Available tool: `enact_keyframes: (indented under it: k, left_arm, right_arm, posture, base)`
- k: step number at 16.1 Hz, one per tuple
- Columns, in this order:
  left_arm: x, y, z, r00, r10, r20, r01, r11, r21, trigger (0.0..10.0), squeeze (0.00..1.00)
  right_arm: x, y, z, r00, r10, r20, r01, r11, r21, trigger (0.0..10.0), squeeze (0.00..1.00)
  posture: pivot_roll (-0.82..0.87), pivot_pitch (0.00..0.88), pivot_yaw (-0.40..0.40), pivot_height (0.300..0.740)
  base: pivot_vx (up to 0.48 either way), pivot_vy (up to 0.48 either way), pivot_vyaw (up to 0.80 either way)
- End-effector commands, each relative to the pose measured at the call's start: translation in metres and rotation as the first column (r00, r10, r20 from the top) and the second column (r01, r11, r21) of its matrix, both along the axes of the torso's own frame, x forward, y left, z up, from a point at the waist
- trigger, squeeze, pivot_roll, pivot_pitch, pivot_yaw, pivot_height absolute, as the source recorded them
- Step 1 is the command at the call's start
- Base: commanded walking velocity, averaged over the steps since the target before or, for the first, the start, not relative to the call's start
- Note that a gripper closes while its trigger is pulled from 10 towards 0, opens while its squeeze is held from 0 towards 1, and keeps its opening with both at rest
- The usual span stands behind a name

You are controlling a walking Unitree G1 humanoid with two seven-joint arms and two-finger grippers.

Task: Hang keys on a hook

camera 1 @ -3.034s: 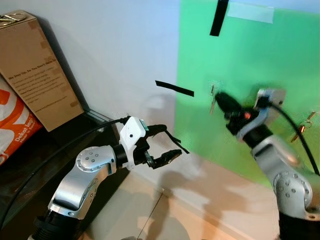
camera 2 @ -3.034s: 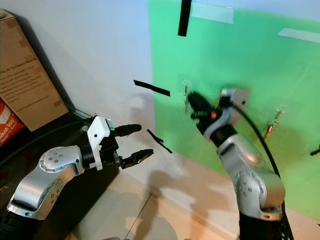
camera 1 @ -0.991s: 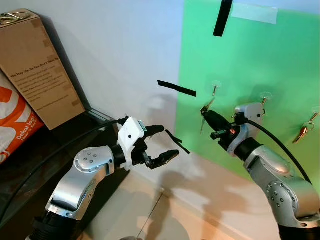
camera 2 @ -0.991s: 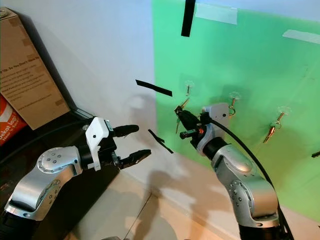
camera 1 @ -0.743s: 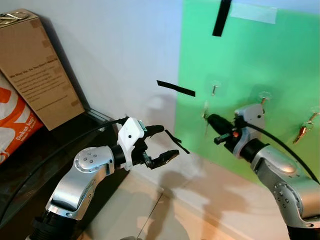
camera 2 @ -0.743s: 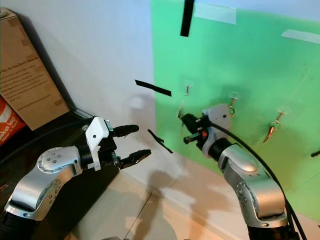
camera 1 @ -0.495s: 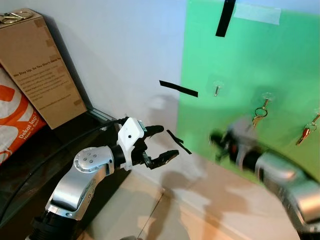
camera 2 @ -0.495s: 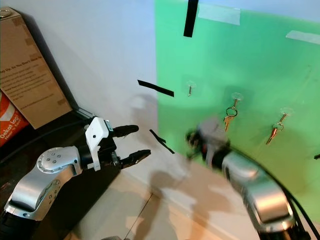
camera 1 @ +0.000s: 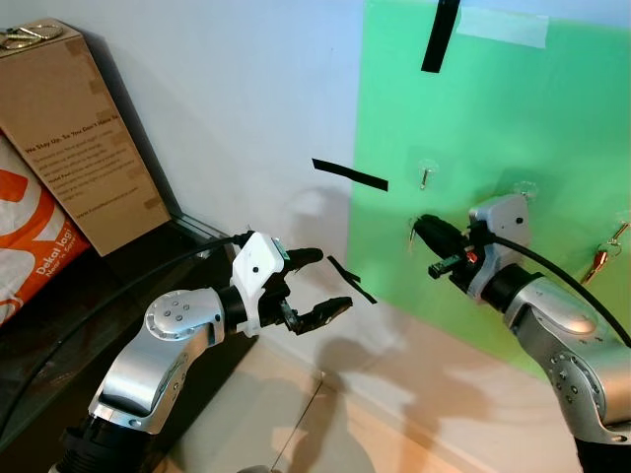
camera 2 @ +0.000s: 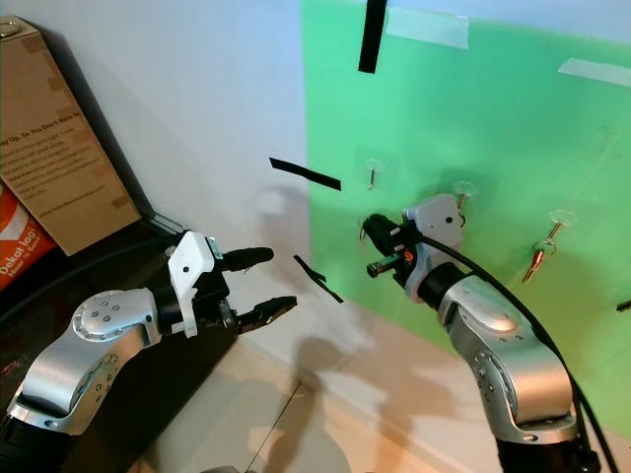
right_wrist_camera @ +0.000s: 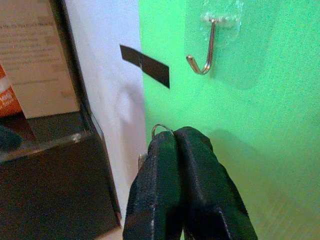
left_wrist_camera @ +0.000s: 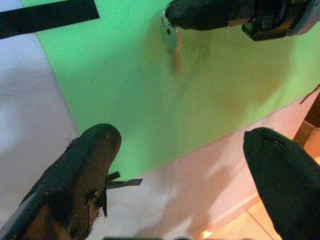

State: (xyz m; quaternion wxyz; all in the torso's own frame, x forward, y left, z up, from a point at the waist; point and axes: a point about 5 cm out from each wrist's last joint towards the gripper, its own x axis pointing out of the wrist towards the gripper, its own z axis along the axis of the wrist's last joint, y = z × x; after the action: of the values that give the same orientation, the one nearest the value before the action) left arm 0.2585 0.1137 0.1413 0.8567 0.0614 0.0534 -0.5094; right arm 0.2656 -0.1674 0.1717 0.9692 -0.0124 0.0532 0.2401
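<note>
While clamped together on one key ring (right_wrist_camera: 161,129), right gripper (right_wrist_camera: 175,142) just below the bare hook (right_wrist_camera: 206,47) at the green sheet's (camera 1: 513,108) left edge. Three hooks counted; one keyed hook (camera 2: 545,241) visible. Left gripper (camera 1: 327,283) idle, fingers apart.

The silver left arm is held forward with its black-fingered left gripper (camera 1: 320,283) spread apart; the right gripper (right_wrist_camera: 176,145) is raised, fingers pressed together.
</note>
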Motion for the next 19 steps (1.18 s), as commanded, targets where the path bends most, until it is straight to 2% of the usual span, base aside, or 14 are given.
enact_keyframes:
  k: [1, 9, 14, 19]
  left_arm:
    - [0.0, 0.002, 0.002, 1.0, -0.005, 0.007, 0.005, 1.0, 0.014, 10.0, 0.0]
    - [-0.002, 0.002, 0.001, 1.0, -0.013, 0.004, 0.013, 1.0, 0.018, 10.0, 0.0]
    - [-0.003, 0.003, 0.0, 1.0, -0.008, 0.003, 0.008, 1.0, 0.017, 10.0, 0.0]
    - [-0.003, 0.002, 0.0, 1.0, -0.012, 0.001, 0.012, 1.0, 0.016, 10.0, 0.0]
  right_arm:
    - [0.0, 0.001, 0.01, 0.999, 0.01, 0.038, -0.011, 1.0, 0.018, 10.0, 0.0]
    - [0.007, 0.003, 0.021, 0.997, -0.04, 0.068, 0.036, 0.997, 0.062, 10.0, 0.0]
    - [0.015, 0.006, 0.027, 0.996, -0.092, 0.021, 0.087, 0.982, 0.167, 10.0, 0.0]
    - [0.018, -0.003, 0.026, 0.981, -0.18, -0.068, 0.191, 0.956, 0.224, 10.0, 0.0]
  posture:
    - [-0.03, 0.0, 0.08, 0.74]
    - [-0.03, 0.0, 0.077, 0.74]
    - [-0.02, 0.0, 0.071, 0.74]
    - [-0.03, 0.0, 0.076, 0.74]
  base:
    - [0.0, 0.0, 0.0]
    - [0.0, 0.0, 0.0]
    - [0.0, 0.0, 0.0]
    - [0.0, 0.0, 0.0]
